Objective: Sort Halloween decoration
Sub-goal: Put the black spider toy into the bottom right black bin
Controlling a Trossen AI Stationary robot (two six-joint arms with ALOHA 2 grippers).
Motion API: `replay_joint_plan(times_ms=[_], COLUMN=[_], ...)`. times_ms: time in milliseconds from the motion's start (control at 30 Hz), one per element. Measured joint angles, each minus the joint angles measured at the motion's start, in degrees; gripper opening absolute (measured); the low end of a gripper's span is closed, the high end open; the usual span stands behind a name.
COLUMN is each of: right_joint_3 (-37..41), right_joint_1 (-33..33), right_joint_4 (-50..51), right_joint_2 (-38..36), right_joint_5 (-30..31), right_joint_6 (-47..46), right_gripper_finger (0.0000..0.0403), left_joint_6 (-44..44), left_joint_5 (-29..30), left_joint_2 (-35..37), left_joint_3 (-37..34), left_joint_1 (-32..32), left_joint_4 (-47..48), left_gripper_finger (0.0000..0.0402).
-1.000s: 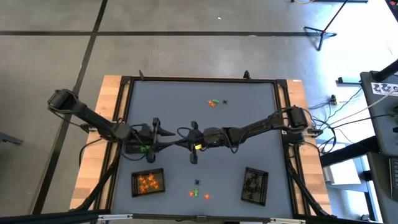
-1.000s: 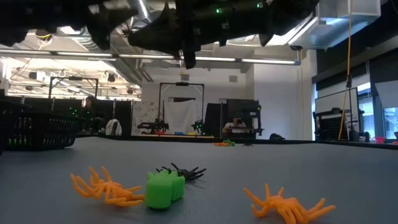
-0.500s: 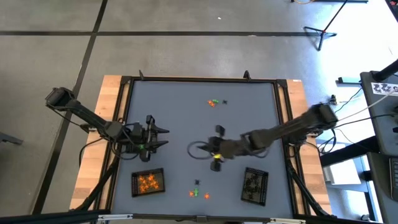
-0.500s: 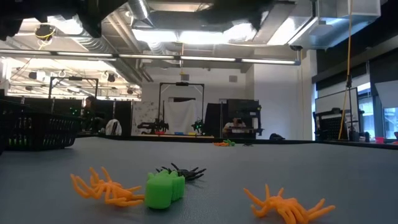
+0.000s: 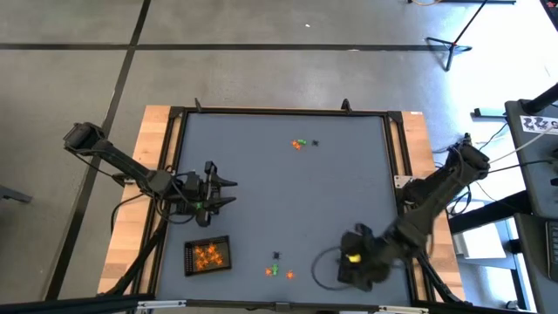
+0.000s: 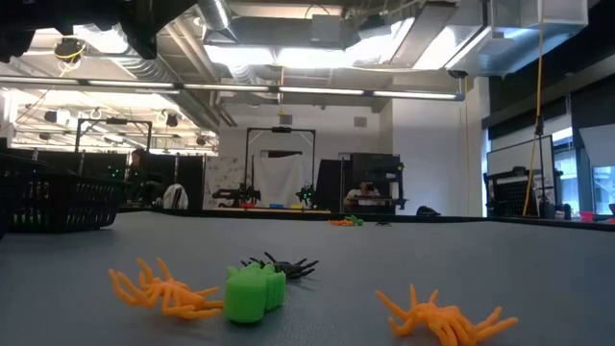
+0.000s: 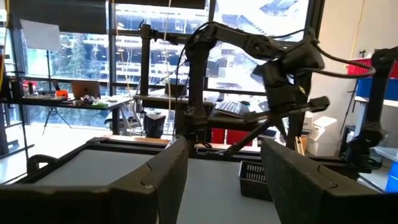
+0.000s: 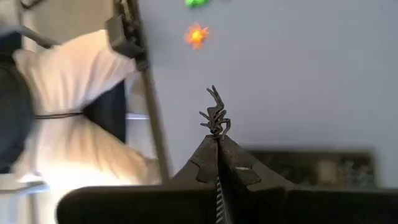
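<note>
Right gripper point(image 8: 217, 144) pinches a spindly black plastic spider point(image 8: 214, 115), legs splayed beyond its fingertips, above the mesh tray point(image 8: 323, 167); left gripper point(image 5: 220, 192) gapes empty.

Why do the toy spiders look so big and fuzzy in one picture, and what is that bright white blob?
In the low view the camera sits right beside the orange spider and green trinket, so they loom large and soft. In the right wrist view, the white blob is a blurred, overlit patch beside the shut right gripper, which pinches a black spider.
</note>
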State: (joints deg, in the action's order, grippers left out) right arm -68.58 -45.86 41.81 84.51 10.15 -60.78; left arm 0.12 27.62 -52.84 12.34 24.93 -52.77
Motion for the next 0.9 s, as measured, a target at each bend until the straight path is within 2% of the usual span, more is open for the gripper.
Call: replay_joint_plan(times_ms=[233, 367, 500, 633, 767, 833, 900], right_joint_3=[0.0, 0.0, 0.0, 0.0, 0.0, 0.0, 0.0], right_joint_1=[-8.8, -10.0, -9.8, -7.0, -1.1, 3.3, 8.9], right_joint_4=[4.5, 10.2, 15.5, 19.4, 20.4, 20.4, 20.3], right_joint_2=[0.0, 0.0, 0.0, 0.0, 0.0, 0.0, 0.0], right_joint_5=[6.5, 6.2, 5.2, 6.5, 15.3, 20.3, 22.3], right_joint_6=[-19.0, -25.5, -27.3, -25.2, -15.7, -9.8, -3.8], right_gripper_finger=[0.0016, 0.0059, 0.0109, 0.0142, 0.0153, 0.0153, 0.0154], left_joint_6=[0.0, 0.0, 0.0, 0.0, 0.0, 0.0, 0.0], left_joint_5=[0.5, 0.5, 0.5, 0.5, 0.5, 0.5, 0.4], left_joint_2=[0.0, 0.0, 0.0, 0.0, 0.0, 0.0, 0.0], left_joint_3=[0.0, 0.0, 0.0, 0.0, 0.0, 0.0, 0.0], left_joint_1=[0.0, 0.0, 0.0, 0.0, 0.0, 0.0, 0.0], left_joint_4=[-0.4, -0.4, -0.4, -0.4, -0.4, -0.4, -0.2], left_gripper_finger=[0.0194, 0.0194, 0.0194, 0.0194, 0.0194, 0.0194, 0.0194])
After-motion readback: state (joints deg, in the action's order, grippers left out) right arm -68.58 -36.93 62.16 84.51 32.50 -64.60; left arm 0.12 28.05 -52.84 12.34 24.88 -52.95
